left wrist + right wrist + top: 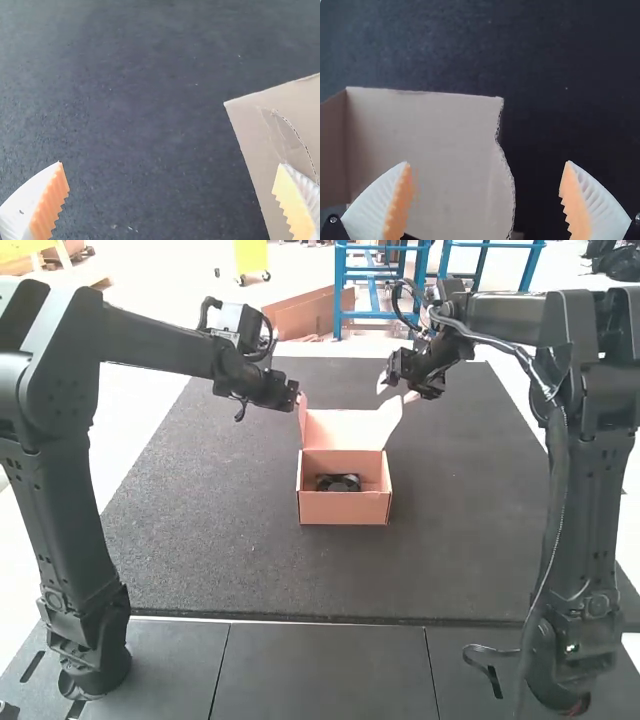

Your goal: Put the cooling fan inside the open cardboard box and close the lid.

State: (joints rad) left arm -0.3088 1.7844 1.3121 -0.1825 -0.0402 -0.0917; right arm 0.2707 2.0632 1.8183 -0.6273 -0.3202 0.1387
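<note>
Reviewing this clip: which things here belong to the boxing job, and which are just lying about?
Job: cardboard box, its raised lid, cooling fan inside it, left gripper and right gripper, both open near the lid's top corners.
Lying about: black mat under the box.

Desk cover: a dark grey, coarse-grained rubber mat [200,520], rectangular, lying flat and spread over most of the desk; fine pale specks dot its grain in the wrist views
Front edge: black flat panels [320,670], smooth, set side by side just in front of the mat, with thin seams between them
Sides: a pale smooth surface [135,405] borders the mat at left and right; desk or floor, cannot tell
Light: bright and even, with only faint soft shadows on the mat
</note>
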